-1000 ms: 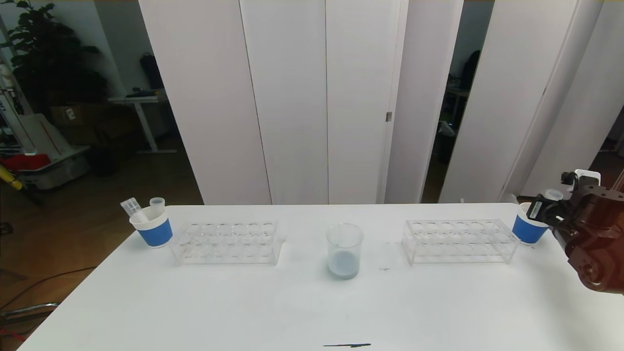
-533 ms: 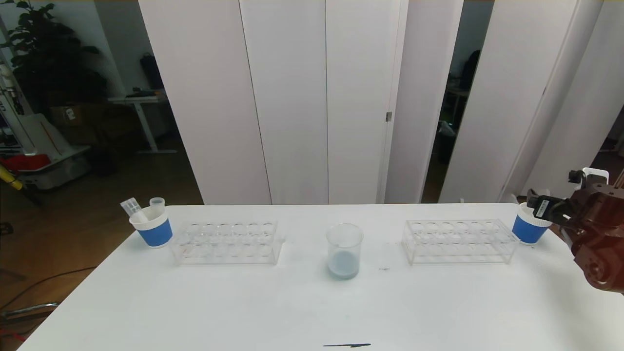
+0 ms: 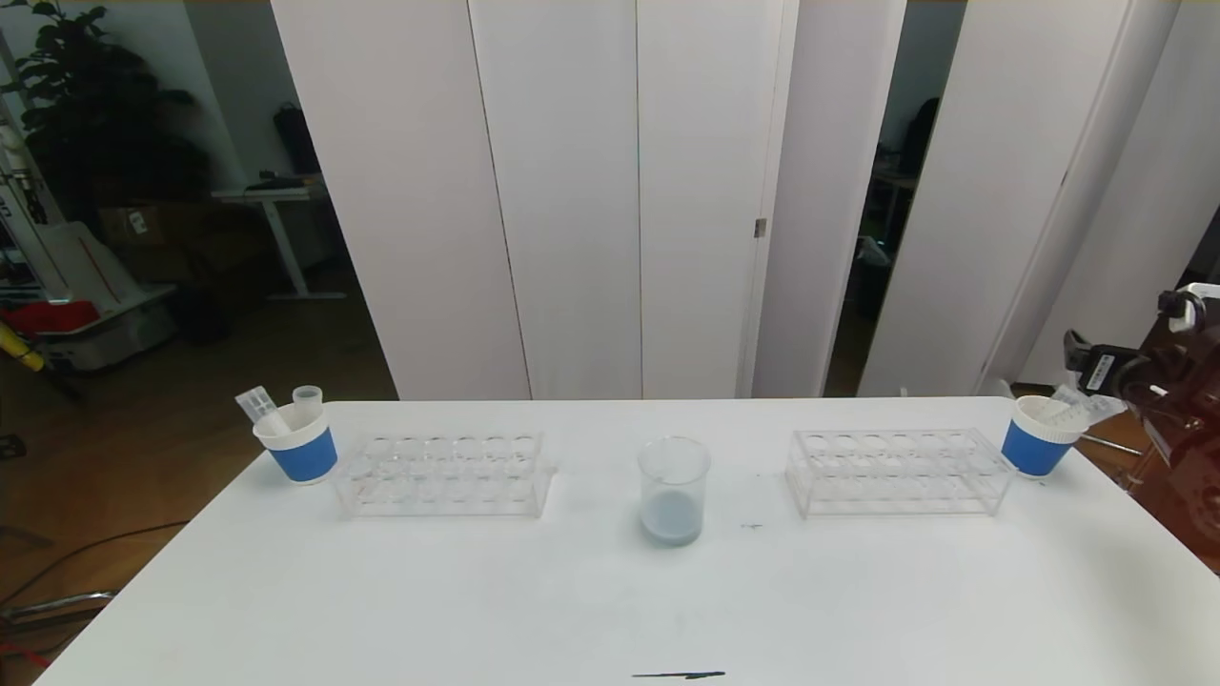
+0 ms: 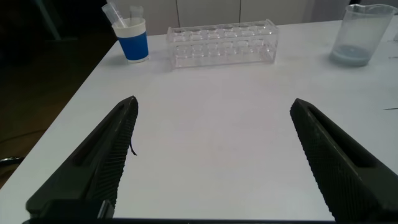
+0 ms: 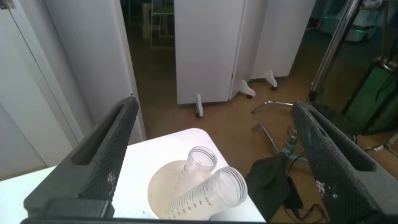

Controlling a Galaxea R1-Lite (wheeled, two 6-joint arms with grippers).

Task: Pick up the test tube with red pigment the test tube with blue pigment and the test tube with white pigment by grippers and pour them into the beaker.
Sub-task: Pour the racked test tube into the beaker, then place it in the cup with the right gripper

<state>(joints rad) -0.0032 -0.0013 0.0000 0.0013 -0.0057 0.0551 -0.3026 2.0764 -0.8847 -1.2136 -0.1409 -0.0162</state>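
Take the beaker (image 3: 674, 490) as your landmark: it stands upright near the middle of the white table (image 3: 610, 610), with a shallow layer of pale grey-blue liquid at its bottom. To its left you have a clear tube rack (image 3: 442, 474), and beyond that a blue-banded white cup (image 3: 297, 445) holding two clear tubes that lean out of its mouth. To the beaker's right sits a second clear rack (image 3: 898, 469), and past it, at the table's far right corner, another blue-banded cup (image 3: 1037, 438) with two clear tubes lying slanted inside (their contents are too faint to tell any pigment colour).

Your right gripper (image 5: 211, 155) hangs above and just beyond that right-hand cup, its fingers spread wide and holding nothing; the tubes rest free in the cup below it.

Your left gripper (image 4: 214, 155) hovers low over the bare table, well to the beaker's left and nearer you, its fingers likewise spread wide and empty.
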